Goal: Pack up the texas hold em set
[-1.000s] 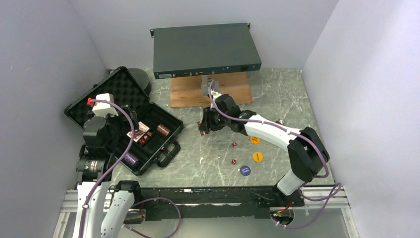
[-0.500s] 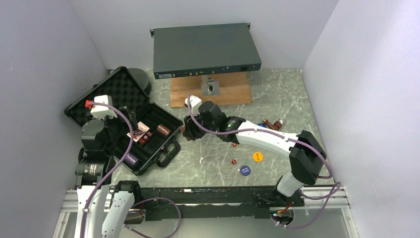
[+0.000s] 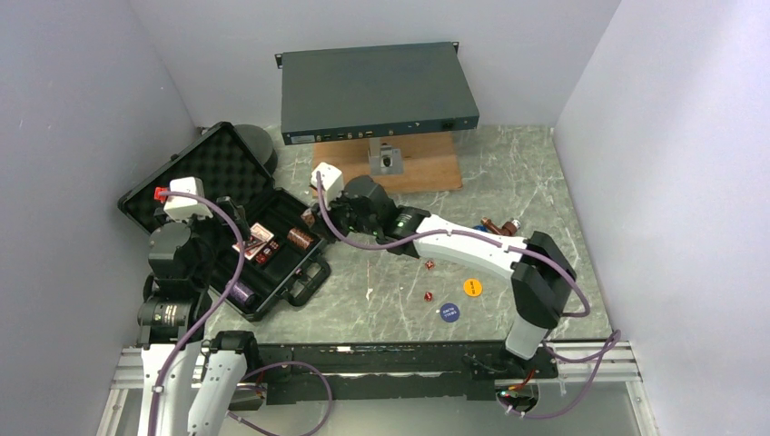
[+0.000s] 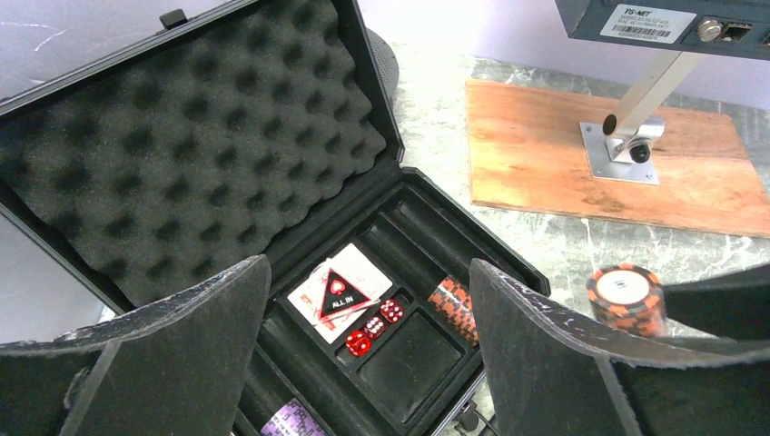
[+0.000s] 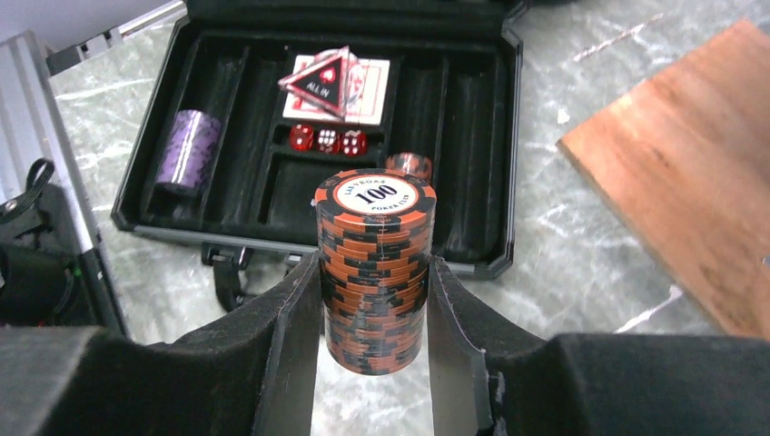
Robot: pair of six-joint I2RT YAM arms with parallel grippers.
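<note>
Clamping the tall orange chip stack (image 5: 374, 272) only by its sides, the right gripper (image 5: 374, 300) hangs it just short of the open case (image 5: 182, 232). A tilt or a knock on the rim could shear the loose chips apart. The left gripper (image 4: 368, 272) hovers over the case, spread wide and empty. Inside lie a purple stack (image 5: 186, 150), three red dice (image 5: 327, 141), cards (image 5: 363, 91) under an ALL IN marker (image 5: 320, 80), and what seems a shorter orange stack (image 5: 409, 165).
</note>
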